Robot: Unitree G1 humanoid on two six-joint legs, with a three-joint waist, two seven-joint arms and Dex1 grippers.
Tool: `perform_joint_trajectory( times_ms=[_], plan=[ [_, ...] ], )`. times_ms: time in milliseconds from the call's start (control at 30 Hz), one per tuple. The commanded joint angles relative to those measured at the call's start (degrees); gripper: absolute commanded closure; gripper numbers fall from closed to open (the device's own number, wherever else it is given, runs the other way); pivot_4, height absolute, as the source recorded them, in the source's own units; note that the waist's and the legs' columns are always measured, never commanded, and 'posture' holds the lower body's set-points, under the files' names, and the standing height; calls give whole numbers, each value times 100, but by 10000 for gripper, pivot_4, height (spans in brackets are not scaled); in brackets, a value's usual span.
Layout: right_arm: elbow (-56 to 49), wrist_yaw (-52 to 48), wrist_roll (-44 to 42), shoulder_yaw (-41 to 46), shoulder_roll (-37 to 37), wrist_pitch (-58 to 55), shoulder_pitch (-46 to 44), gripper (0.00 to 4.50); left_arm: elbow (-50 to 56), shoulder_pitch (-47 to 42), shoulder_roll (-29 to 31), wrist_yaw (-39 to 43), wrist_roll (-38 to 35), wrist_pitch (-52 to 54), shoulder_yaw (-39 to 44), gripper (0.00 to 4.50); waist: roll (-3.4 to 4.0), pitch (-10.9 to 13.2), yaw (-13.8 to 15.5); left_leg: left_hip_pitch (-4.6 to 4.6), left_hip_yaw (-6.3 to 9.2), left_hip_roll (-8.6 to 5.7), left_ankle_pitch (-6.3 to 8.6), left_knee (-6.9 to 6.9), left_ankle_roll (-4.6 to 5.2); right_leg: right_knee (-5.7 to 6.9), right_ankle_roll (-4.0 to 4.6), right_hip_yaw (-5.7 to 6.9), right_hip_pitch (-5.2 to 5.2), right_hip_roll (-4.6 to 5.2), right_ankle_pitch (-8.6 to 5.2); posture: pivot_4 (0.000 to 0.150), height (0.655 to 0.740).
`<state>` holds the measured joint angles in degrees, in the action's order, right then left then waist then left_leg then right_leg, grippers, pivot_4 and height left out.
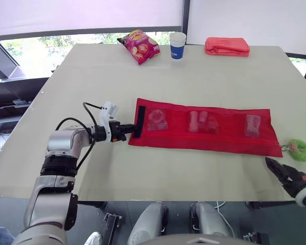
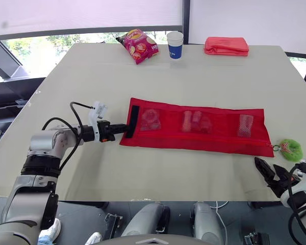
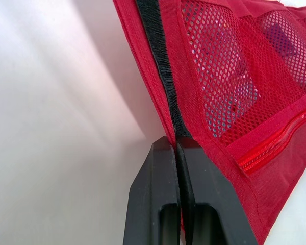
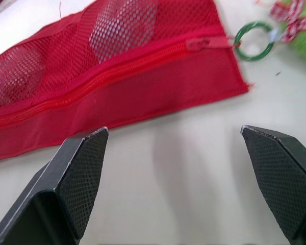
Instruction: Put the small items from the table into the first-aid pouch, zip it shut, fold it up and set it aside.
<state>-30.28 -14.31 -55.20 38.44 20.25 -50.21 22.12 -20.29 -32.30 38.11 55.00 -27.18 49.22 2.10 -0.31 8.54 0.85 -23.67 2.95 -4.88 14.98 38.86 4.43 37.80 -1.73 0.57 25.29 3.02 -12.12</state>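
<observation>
Left gripper [image 1: 132,130] meets the first-aid pouch's [image 1: 214,137] left end on the desk [image 1: 194,76] in the head view, clamps its black strip [image 3: 160,71] in the left wrist view, likely for folding, while the right wrist view has the right gripper [image 4: 172,131] spread open near the pouch's zipper pull [image 4: 196,45].

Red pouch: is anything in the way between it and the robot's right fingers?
No, nothing visible. Only bare table lies between the right gripper, its fingers open, and the red pouch near its zipper-end corner.
</observation>
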Motion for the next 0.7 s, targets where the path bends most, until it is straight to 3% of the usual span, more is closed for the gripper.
perform_joint_trajectory(
  times_ms=[33, 67, 200, 367, 533, 700],
  plan=[
    [-178, 112, -110, -49, -40, 144, -1, 0, 222, 50, 160, 91, 40, -152, 113, 39010, 0, 0, -2, 0, 0, 0, 0, 0, 0, 0, 0, 0, 0, 0, 0, 1500, 7395],
    [-168, 122, -110, -71, -39, 173, -3, 0, 278, 90, 238, 194, 83, -239, 55, 36417, 0, 0, -5, 0, 0, 0, 0, 0, 0, 0, 0, 0, 0, 0, 0, 1500, 7395],
    [-155, 136, -50, -153, -27, 342, 1, 0, 280, 228, 563, 815, 480, -1535, -123, 18821, 0, 0, -9, 3, -1, 0, 0, -9, -1, -2, 1, -1, 0, 0, 0, 1500, 7395],
    [6, 249, -31, -259, -77, 509, -200, 0, 488, -31, 864, 2044, 151, -2518, 172, 216, -2, 1, 12, 1, -2, -1, -1, -16, -2, -12, 1, 0, 0, 4, 0, 1500, 7395],
    [94, 392, 34, -486, -144, 569, -376, 0, 1269, -161, 1074, 2974, -154, -2718, 67, 216, 1, 0, -1, 0, -1, -1, 0, -18, -1, -13, 2, 3, 0, 5, 0, 1500, 7395],
    [179, 674, 120, -529, -239, 693, -495, 0, 2573, -464, 906, 2950, -985, -1817, -20, 216, 1, -1, -8, 2, -2, -1, -2, -19, 0, -12, 1, 3, 0, 3, 0, 1500, 7395]
  ],
)
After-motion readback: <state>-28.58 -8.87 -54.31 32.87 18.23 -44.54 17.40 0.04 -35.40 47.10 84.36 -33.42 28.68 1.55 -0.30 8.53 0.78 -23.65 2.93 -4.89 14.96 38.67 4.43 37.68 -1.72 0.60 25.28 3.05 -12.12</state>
